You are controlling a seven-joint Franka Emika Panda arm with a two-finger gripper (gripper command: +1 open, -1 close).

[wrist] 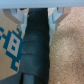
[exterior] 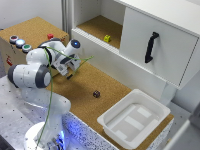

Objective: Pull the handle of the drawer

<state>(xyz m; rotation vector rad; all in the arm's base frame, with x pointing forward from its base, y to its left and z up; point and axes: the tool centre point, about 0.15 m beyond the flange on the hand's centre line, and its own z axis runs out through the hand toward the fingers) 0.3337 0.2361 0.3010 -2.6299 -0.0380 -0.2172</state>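
Note:
My gripper [exterior: 70, 69] hangs low over the cork counter [exterior: 107, 87], at the exterior view's left. A small black handle [exterior: 69, 76] shows just under it. In the wrist view the black handle [wrist: 36, 47] fills the gap between my two fingers [wrist: 20, 16], which press against its sides; my gripper [wrist: 38, 17] looks shut on it. Cork lies to one side of the handle and a blue-and-white patterned marker [wrist: 10, 45] to the other. The drawer body itself is hidden by my arm.
A white cabinet door with a long black handle [exterior: 151, 47] stands at the back right. A yellow object [exterior: 107, 38] sits on the open shelf. A dark die [exterior: 96, 93] lies on the cork. There is a white tub [exterior: 134, 117] at front right and a button box [exterior: 20, 42] at left.

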